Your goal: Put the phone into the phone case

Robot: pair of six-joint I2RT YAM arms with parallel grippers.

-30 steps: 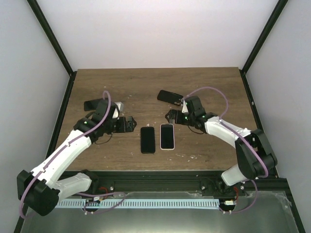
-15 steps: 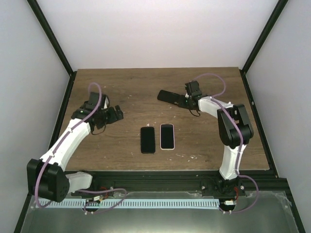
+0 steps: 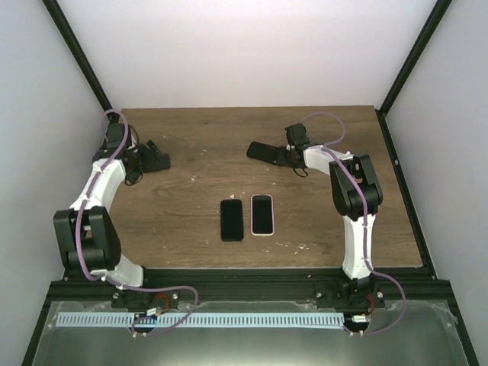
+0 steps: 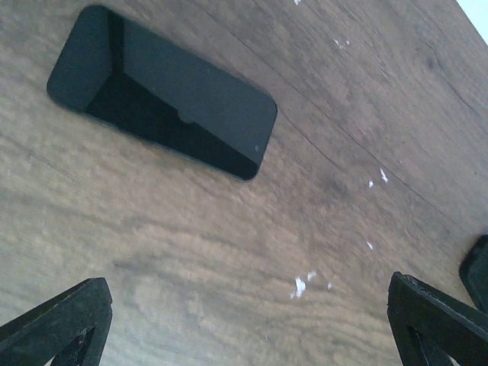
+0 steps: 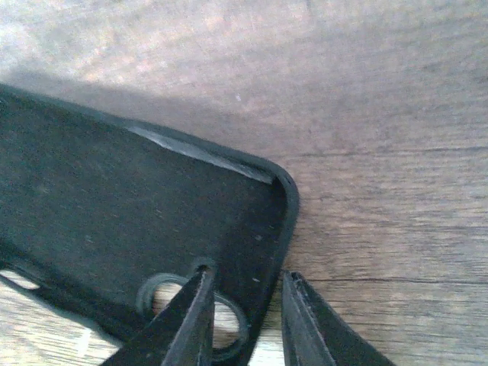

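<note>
Top external view. We see a brown wood-grain bench [image 3: 198, 137] enclosed by white walls [image 3: 244, 53] and black frame posts [image 3: 80, 57]; pale flecks [image 4: 299, 286] dot the grain. Near the middle of the bench, toward its near edge, a black phone [image 3: 232, 219] and a white-rimmed phone [image 3: 262, 215] lie flat, side by side and just apart. The black phone case [image 3: 265, 150] sits near the middle of the far part of the bench, well apart from both phones.

Left wrist view: the left jaws stand spread wide above bare wood near the left edge, holding nothing. Beyond them lies a glossy black phone; we cannot pick it out from above. A dark corner [image 4: 476, 271] is cut off at the right border.

Right wrist view: the right jaws are drawn narrow astride one end wall of the case, one finger inside beside a round opening [image 5: 150, 292], the other outside. Whether they press the wall we cannot tell. The case is hollow side up, its inner floor exposed.
</note>
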